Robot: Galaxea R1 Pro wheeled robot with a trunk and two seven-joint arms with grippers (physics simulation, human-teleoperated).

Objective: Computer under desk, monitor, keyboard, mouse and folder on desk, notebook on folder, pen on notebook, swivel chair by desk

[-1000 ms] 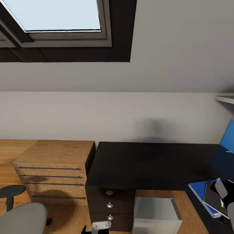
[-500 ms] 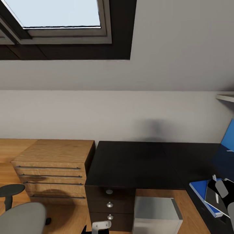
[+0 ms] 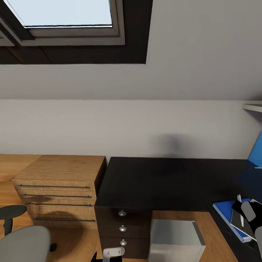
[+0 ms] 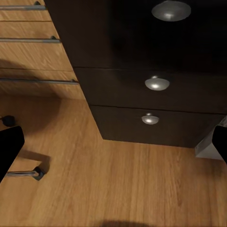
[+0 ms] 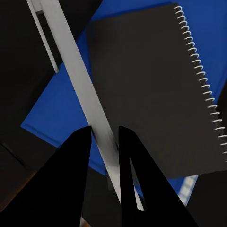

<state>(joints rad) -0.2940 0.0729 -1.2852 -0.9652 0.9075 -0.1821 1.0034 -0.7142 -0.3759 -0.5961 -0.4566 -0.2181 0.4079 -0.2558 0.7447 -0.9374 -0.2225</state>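
Observation:
At the right end of the black-topped desk (image 3: 145,182), my right gripper (image 3: 251,214) is shut on the white pen (image 3: 239,199). In the right wrist view the pen (image 5: 80,94) runs between the two black fingers of the gripper (image 5: 105,131), over the blue folder (image 5: 56,113) and the edge of the dark spiral notebook (image 5: 156,90). The notebook (image 3: 238,218) lies on the folder (image 3: 223,213). The grey-white computer (image 3: 174,236) stands under the desk. The grey swivel chair (image 3: 22,243) is at the lower left. My left gripper (image 4: 118,137) hangs open before the desk drawers (image 4: 156,85).
An oak dresser (image 3: 58,182) with bar handles stands left of the desk. A blue wall panel (image 3: 256,153) and a shelf (image 3: 253,107) are at the right edge. A skylight (image 3: 62,14) sits in the sloped wall. A chair caster (image 4: 37,174) rests on the oak floor.
The head view has drifted slightly. My right gripper with the pen has shifted a little left and up over the notebook and folder. The left arm has stayed put.

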